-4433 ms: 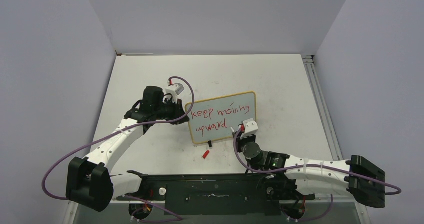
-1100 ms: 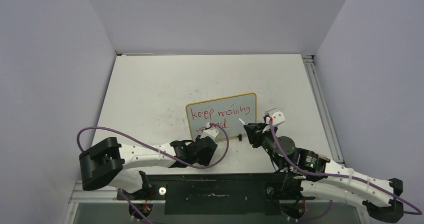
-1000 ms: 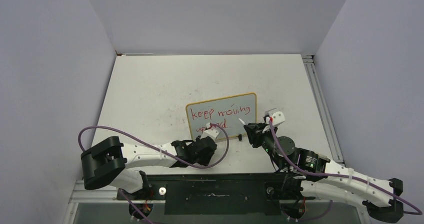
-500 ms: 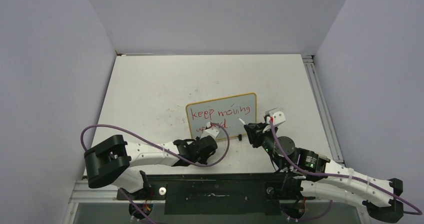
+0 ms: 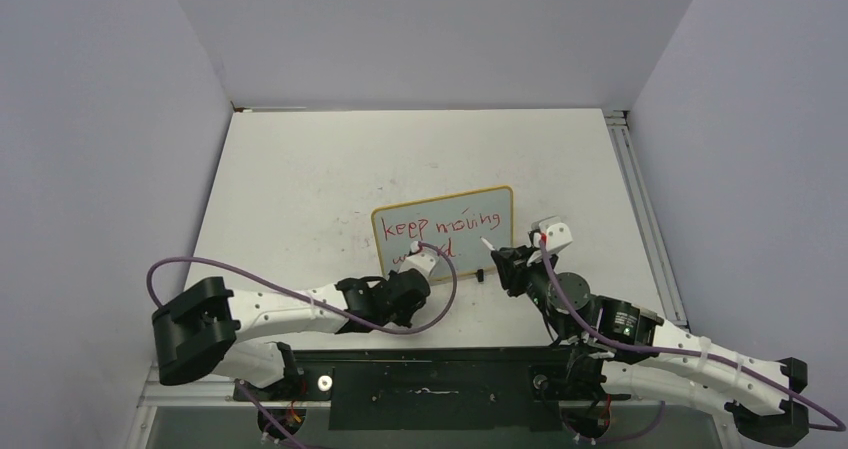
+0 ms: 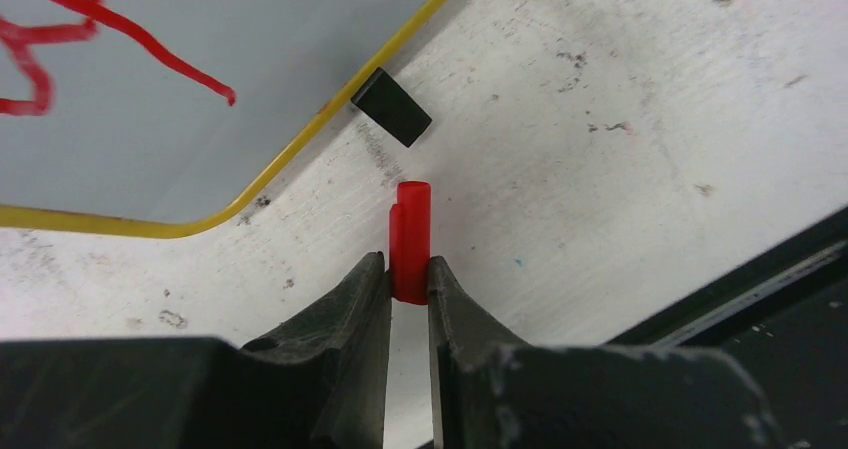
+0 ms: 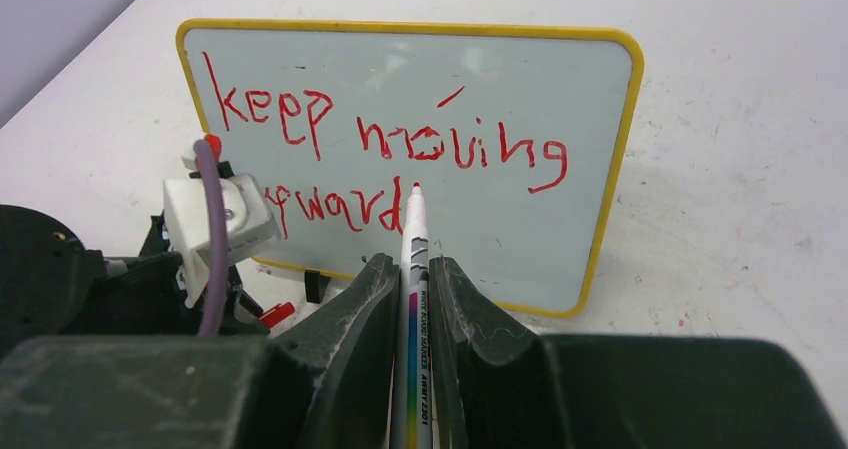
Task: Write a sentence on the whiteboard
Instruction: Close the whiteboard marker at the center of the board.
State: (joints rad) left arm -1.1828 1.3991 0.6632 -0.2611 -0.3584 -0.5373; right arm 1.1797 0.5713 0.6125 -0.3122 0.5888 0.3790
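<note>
The whiteboard point(image 5: 440, 201) stands on the table on small black feet point(image 6: 391, 107), yellow-framed. The sentence point(image 7: 380, 134) in red reads "keep moving upward" over two lines. My left gripper point(image 6: 408, 269) is low at the board's near left corner, shut on a small red marker cap point(image 6: 411, 231) that points at the table. My right gripper point(image 7: 408, 264) is shut on a white marker point(image 7: 413, 299). Its red tip point(image 7: 414, 191) is well above the board's face beside the end of "upward". From above, the marker point(image 5: 487, 245) sits at the board's lower right.
The black base rail point(image 5: 430, 379) runs along the near table edge, close behind the left gripper. A metal track point(image 5: 640, 209) lines the right side. Faint marker specks dot the tabletop point(image 6: 620, 129). The left arm's purple cable point(image 7: 207, 239) loops in front of the board's lower left.
The left gripper's jaws have closed on the red cap lying by the board's foot, and the left arm has moved well down and across. The right arm and marker have risen.
</note>
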